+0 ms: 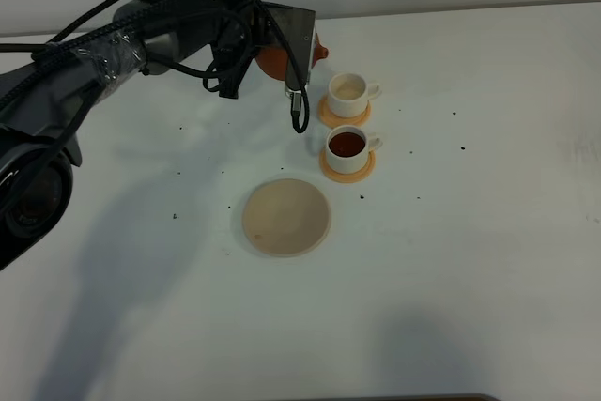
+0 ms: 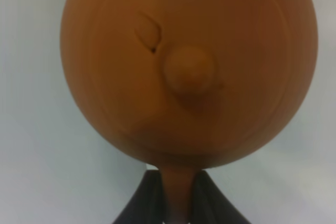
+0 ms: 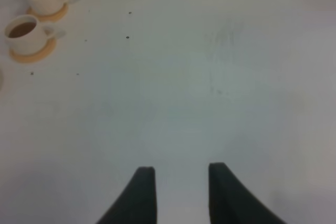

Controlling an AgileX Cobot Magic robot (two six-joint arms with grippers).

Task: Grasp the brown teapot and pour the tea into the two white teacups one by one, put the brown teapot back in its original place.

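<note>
Brown teapot (image 2: pixel 184 66) clamped by its handle in L jaws, up off tabletop (image 1: pixel 470 279). Tan saucer (image 1: pixel 285 217) well clear of them; pale teacup (image 1: pixel 349 89) just past spout, tea-filled teacup (image 1: pixel 347 145) beside it. R jaws apart over tabletop, cups far ahead.

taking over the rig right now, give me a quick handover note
Left gripper: shut on the brown teapot by its handle, pot held up beside the far teacup.
Right gripper: open, empty, over the table.
Done: near teacup holds dark tea.
Left: far teacup shows no dark tea; fill it, then set the pot on the tan saucer.
</note>
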